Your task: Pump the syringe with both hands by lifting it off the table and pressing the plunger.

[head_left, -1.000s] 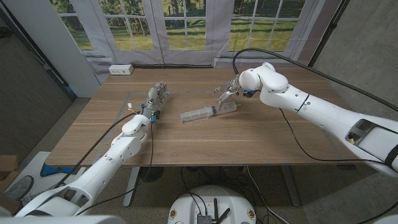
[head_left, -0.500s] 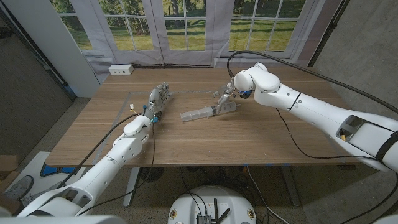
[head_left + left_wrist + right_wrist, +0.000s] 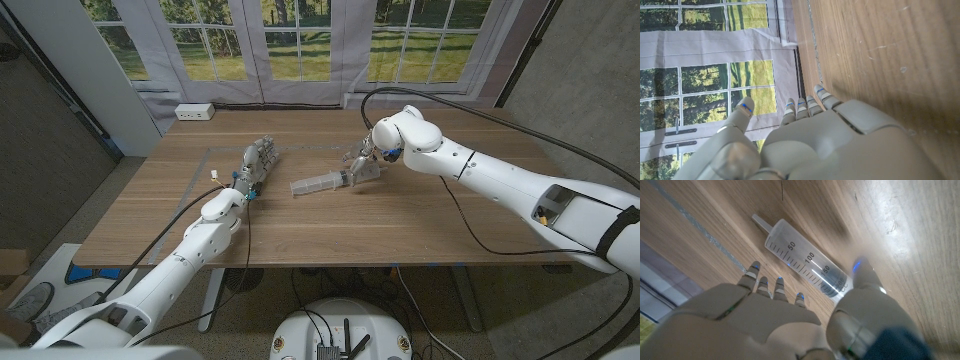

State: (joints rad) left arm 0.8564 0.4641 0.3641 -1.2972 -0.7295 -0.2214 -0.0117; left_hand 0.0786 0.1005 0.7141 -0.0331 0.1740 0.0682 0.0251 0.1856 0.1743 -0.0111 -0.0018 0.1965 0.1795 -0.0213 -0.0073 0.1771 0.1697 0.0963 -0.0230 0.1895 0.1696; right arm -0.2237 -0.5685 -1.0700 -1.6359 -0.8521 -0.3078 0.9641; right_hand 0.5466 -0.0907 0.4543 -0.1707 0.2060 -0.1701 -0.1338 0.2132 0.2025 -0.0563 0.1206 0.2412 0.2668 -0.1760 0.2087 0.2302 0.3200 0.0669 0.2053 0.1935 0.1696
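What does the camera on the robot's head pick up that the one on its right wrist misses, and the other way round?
Head view alone: the whole wooden table, the left hand apart from the syringe, both arms, the windows, a white power strip.

Right wrist view alone: the printed scale on the barrel, with numbers such as 50 and 100, and the nozzle tip.

Both: the syringe lying on the table, with the right hand spread close over it.

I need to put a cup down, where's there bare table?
Bare wood runs along the near edge of the table, below the syringe, and at the far right. It is crowded where the right hand meets the syringe; the left hand stands alongside.
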